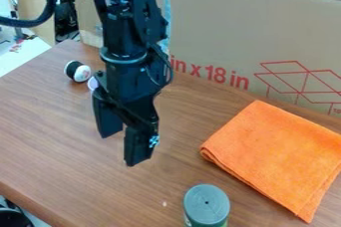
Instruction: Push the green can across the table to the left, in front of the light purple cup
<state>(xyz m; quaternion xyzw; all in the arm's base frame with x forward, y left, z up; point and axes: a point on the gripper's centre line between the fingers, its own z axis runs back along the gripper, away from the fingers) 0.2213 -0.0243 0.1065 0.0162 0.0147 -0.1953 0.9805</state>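
Orange cloth [276, 154] looks soft and floppy — best pinched gently — and the gripper [125, 147] near it has open, empty jaws.

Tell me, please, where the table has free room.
Widest patch: picture left, between the end effector and the edge of the table. Smaller: between end effector and orange cloth. Crowded: by the arm and black-and-white thing, and between cloth and can.

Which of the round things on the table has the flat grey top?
The can in front, beside the orange cloth. The black-and-white one and the pale one look smaller and sit farther back.
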